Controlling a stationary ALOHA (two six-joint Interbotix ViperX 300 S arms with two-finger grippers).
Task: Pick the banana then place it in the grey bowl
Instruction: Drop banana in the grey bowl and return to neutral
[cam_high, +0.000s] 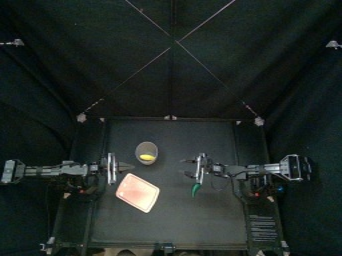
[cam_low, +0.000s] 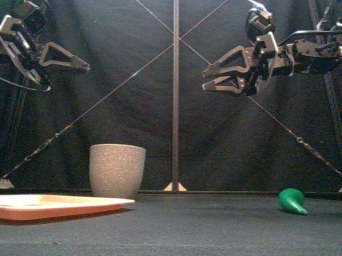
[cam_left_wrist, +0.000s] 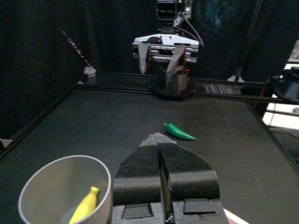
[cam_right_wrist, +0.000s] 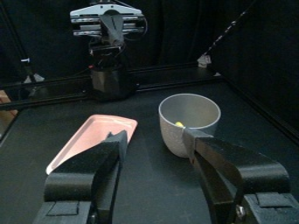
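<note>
- The banana (cam_left_wrist: 84, 206) leans inside the grey bowl (cam_left_wrist: 45, 185), at the lower left of the left wrist view.
- In the front view the bowl's wall hides the banana completely. The right wrist view shows only a yellow tip, and the top view a yellow spot left of centre.
- The pink plate (cam_high: 138, 191) is cut off at the front view's lower left edge. The top view shows it whole, below the bowl.
- A green toy (cam_low: 291, 201) lies at the front view's lower right on the surface (cam_low: 201, 225); its kind is hard to make out.
- The left gripper (cam_left_wrist: 163, 144) hangs high at the front view's upper left, jaws pressed together, empty.
- The right gripper (cam_right_wrist: 160, 142) hangs at the upper right, jaws spread wide, empty.
</note>
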